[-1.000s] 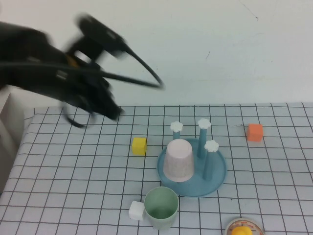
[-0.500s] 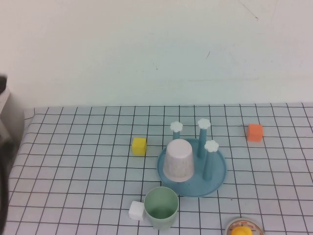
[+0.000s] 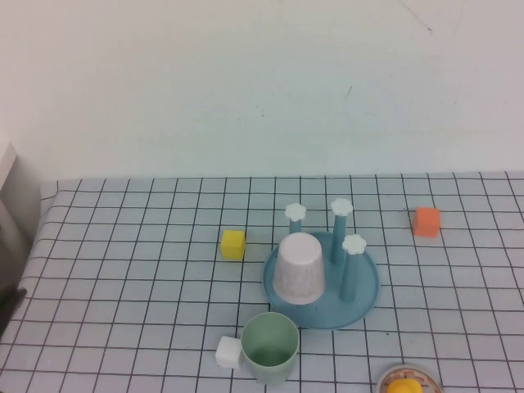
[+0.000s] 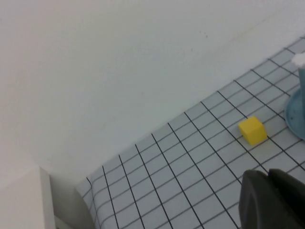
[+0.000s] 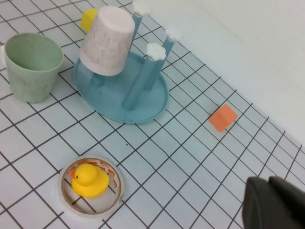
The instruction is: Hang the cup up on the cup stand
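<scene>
The pale mint-green cup [image 3: 269, 347] stands upright and empty on the table, just in front of the blue cup stand [image 3: 360, 295]. It also shows in the right wrist view [image 5: 32, 64], beside the stand [image 5: 143, 105]. A pink speckled cup [image 3: 298, 268] sits upside down on one peg; three other pegs with white flower caps are bare. Only the tip of my left gripper shows in the high view, at the left edge. My left gripper [image 4: 268, 172] is shut and empty above the table's left part. My right gripper [image 5: 268, 180] is shut and empty above the table's right front, away from the cup.
A yellow cube [image 3: 233, 244] lies left of the stand and an orange cube [image 3: 426, 221] at the back right. A white cube [image 3: 228, 352] touches the green cup's left side. A yellow duck [image 5: 89, 180] sits in a round dish at the front right.
My left arm, which hung over the table's back left a second ago, has pulled away to the left edge of the high view. The cups and stand have not moved.
</scene>
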### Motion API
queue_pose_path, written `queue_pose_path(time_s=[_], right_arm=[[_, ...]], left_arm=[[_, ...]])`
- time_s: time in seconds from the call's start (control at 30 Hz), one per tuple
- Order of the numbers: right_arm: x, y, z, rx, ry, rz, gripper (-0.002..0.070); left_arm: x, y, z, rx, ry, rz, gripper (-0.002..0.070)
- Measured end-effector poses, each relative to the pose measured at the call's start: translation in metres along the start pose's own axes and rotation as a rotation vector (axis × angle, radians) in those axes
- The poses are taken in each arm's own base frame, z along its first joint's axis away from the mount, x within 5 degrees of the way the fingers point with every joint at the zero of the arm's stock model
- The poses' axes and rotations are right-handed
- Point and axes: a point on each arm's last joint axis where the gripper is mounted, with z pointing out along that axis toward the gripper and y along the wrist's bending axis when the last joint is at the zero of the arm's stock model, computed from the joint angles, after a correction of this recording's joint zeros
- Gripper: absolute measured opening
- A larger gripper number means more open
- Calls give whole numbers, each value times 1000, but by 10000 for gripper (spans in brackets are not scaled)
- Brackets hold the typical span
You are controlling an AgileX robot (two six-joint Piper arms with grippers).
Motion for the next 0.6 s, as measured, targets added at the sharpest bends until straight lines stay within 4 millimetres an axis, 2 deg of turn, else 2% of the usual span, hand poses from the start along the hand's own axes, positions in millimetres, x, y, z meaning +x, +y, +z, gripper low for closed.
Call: queue_pose_path(time_s=[0.37, 0.6], right_arm=[[0, 0, 0, 3, -3, 0, 1], [0, 0, 0, 3, -3, 0, 1]], left_arm=[[44, -17, 7, 56, 158, 7, 0], [68, -25, -2, 57, 174, 12, 0]])
